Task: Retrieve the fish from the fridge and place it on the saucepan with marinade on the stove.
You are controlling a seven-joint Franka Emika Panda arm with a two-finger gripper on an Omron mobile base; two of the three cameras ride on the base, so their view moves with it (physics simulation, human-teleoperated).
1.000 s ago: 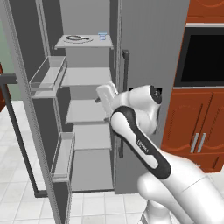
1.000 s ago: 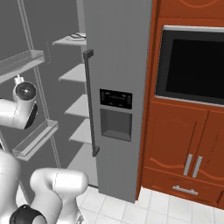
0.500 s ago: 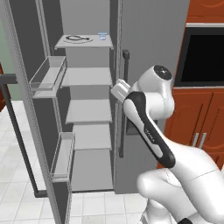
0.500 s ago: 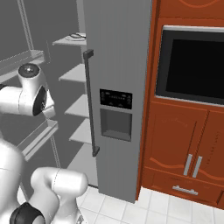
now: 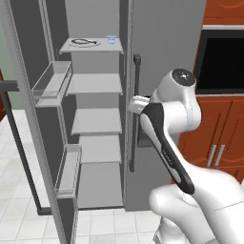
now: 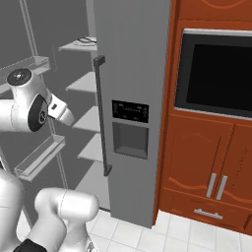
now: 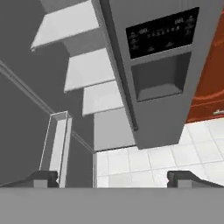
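Fish point(image 5: 84, 43) lies on fridge point(image 5: 157, 57) top shelf at 11 o'clock w/ gripper point(image 7: 111, 178) wide, empty; prob light, slick, slender, so pinch across mid-body, 2 fingertips either side.

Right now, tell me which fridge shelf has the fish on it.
The top shelf: the fish lies there beside a small clear-blue cup. The shelves below are bare.
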